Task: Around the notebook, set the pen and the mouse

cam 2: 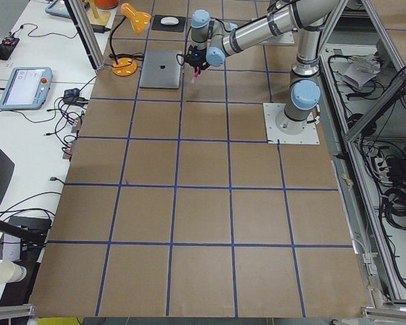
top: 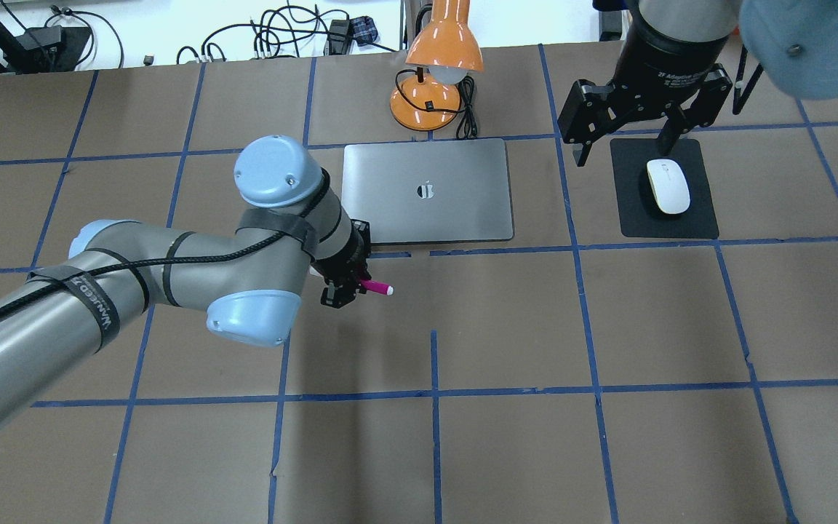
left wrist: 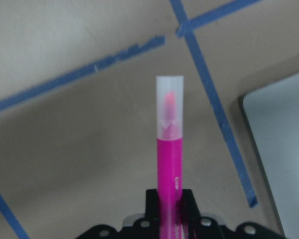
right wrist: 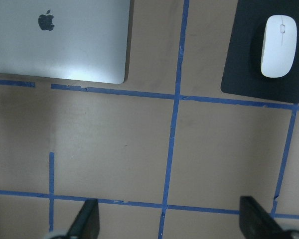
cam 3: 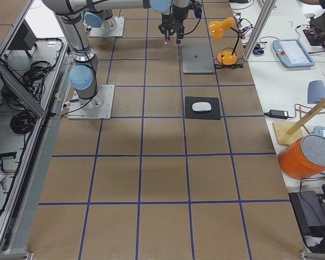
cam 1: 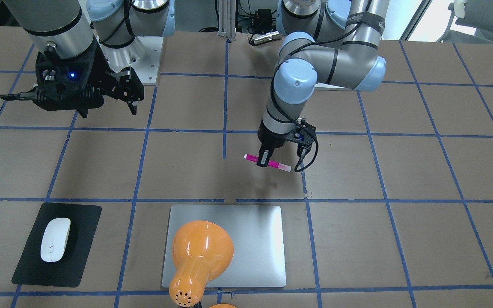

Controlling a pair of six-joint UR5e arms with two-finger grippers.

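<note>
While the left gripper [top: 350,287] clamps the magenta pen [top: 381,288] roughly level above the table [top: 608,327], just off the near left corner of the notebook [top: 463,211], that silver slab lies toward the table's far edge and bears an apple logo [top: 426,191]. Further right, the right gripper [top: 626,149], marked "2F Adaptive", hangs high, spread and empty. The white mouse [top: 668,186] rests on a black mat [top: 637,218].

I see matt silver-grey metal notebook slab [top: 463,204], glossy white plastic oval mouse [top: 668,186], magenta plastic pen [left wrist: 169,149] w/ frosted cap.
</note>
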